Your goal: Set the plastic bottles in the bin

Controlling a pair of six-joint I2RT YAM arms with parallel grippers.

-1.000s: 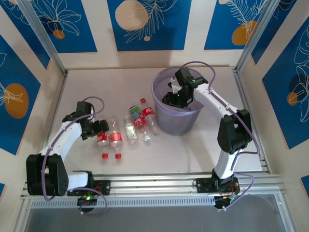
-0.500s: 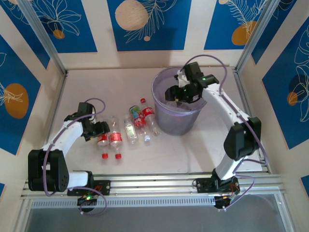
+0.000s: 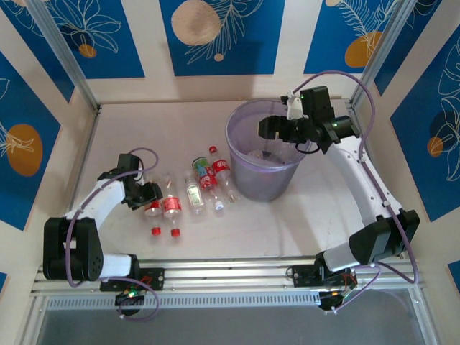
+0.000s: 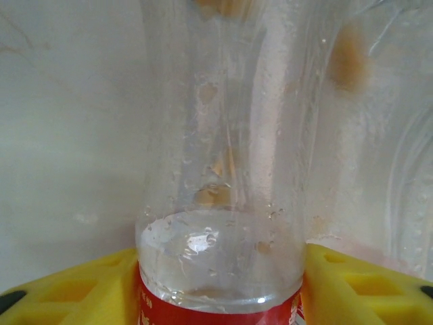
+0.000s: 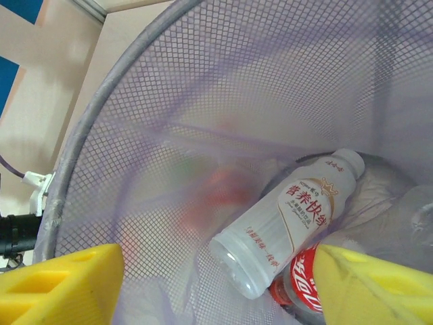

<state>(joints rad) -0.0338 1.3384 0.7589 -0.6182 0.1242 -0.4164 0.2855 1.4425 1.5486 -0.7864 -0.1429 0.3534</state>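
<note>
Table point(image 3: 144, 129) with bottles point(image 3: 194, 190), caps point(image 3: 156, 231), bin point(image 3: 260, 185)

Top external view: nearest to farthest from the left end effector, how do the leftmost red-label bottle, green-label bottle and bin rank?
1. leftmost red-label bottle, at the left end effector.
2. green-label bottle, mid-table.
3. bin, far right.

A pale table point(image 3: 215, 241) is walled left, far and right by cream panels with blue leaf prints point(image 3: 251, 43), metal posts point(image 3: 61, 54) at the far corners, an aluminium rail point(image 3: 230, 272) nearest.
</note>
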